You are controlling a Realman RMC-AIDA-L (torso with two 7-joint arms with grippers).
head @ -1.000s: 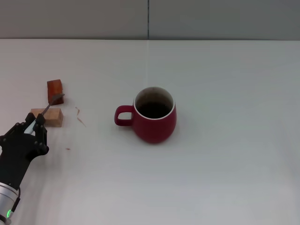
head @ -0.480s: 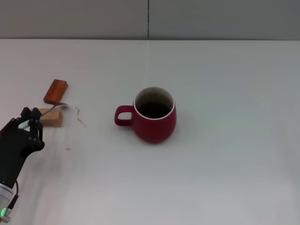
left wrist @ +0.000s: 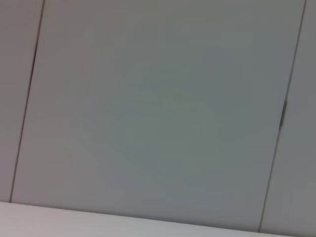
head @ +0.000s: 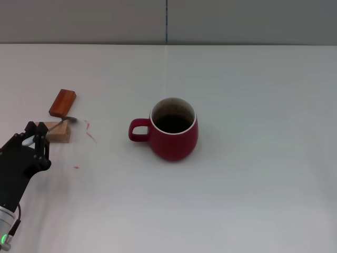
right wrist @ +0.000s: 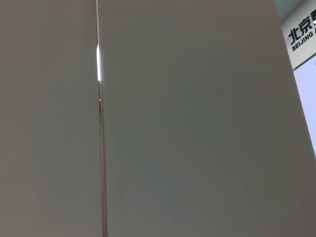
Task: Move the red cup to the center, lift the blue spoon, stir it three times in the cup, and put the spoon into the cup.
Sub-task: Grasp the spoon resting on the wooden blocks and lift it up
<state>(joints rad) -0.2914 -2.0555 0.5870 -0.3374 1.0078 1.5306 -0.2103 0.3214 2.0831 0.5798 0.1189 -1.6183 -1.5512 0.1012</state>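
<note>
The plain white tabletop (head: 253, 200) fills most of the head view, with a grey panelled wall (head: 237, 21) behind its far edge. The left arm, black and reaching in from the near left corner, slants up and forward, its left gripper (head: 36, 138) low over the tabletop at the far left. The gripper's fingers are drawn close on the pale light-blue handle of the small blue spoon (head: 52, 129). The spoon's long axis runs from the gripper forward and to the right, its grey metal stem leading to the bowl, which points away from the robot and lies just past the far right corner of the light tan wooden block (head: 58, 134). The dark red rounded ceramic cup (head: 172, 130) stands upright near the middle of the tabletop, well apart from the spoon, its loop handle pointing left toward the gripper. A reddish-brown wooden block (head: 62, 103) lies just beyond the tan one. Both wrist views show mostly grey wall panels; the right gripper is out of sight.
</note>
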